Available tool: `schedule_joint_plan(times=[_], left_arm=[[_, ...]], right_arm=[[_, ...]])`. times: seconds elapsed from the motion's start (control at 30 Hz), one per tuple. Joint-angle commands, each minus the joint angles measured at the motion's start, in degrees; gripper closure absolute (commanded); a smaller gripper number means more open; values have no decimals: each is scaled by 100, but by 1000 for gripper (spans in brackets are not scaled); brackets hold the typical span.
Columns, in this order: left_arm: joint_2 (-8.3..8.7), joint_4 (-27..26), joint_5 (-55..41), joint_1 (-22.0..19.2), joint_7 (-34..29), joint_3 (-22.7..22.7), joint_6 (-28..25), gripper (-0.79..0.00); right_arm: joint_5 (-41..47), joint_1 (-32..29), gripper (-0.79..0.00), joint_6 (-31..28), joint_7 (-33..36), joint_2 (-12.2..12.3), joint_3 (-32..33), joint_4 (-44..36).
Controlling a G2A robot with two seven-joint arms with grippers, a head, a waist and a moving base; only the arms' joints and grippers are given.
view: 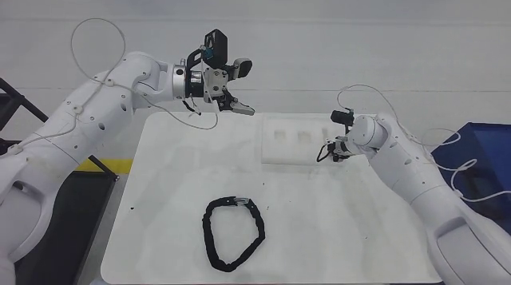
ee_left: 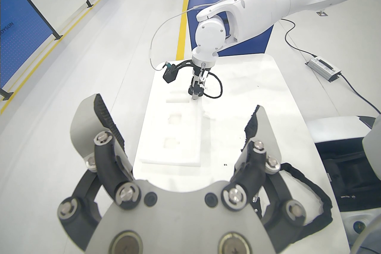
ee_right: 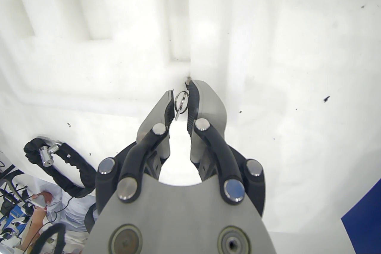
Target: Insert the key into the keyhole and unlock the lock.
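Going left to right in the top view. The left gripper (view: 236,108) hung over the table's (view: 160,229) far edge, at about 11 o'clock. Its two fingers were spread wide apart with nothing between them; they were metal with ribbed black pads (ee_left: 105,115).

The one lock (view: 231,233) lay flat at around 7 o'clock on the tabletop. It was a chain in a wrinkly black fabric sleeve, curled into a loop, with a short shiny silver cylinder (ee_right: 47,156) at the loop's 12 o'clock.

At 1 o'clock from the lock sat one white foam block (view: 275,153), rectangular and matte, with two square pockets showing.

The right gripper (ee_right: 181,94) was at the block's 3 o'clock edge, pointing down. Its fingers were still closing on the single key (ee_right: 180,102), which was thin bright metal with a round ring on it.

The table itself was plain white and smooth, with rounded corners.
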Motion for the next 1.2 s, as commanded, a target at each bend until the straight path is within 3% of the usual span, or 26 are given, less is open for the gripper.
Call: schedule_joint_plan(times=[0.0, 0.07, 0.13, 0.17, 0.6, 0.87, 1.17], left_arm=[[0, 0, 0, 0, 0, 0, 0, -785], [0, 0, 0, 0, 0, 0, 0, -785], [0, 0, 0, 0, 0, 0, 0, -785], [0, 0, 0, 0, 0, 0, 0, -785], [0, 0, 0, 0, 0, 0, 0, -785], [0, 0, 0, 0, 0, 0, 0, -785], [0, 0, 0, 0, 0, 0, 0, -785]], right_arm=[[-1, 24, -139, 19, -6, -50, -26, 97], [4, 49, -120, 11, -16, -98, -47, 184], [7, 79, -12, -5, -13, -141, -62, 270], [-7, 96, 0, -3, -15, -161, -72, 312], [-301, 327, 0, 394, 272, -223, 5, 215], [-391, 21, 0, 289, 619, 110, 525, -878], [-387, -1007, 0, -380, 1121, 711, 1693, -2967]])
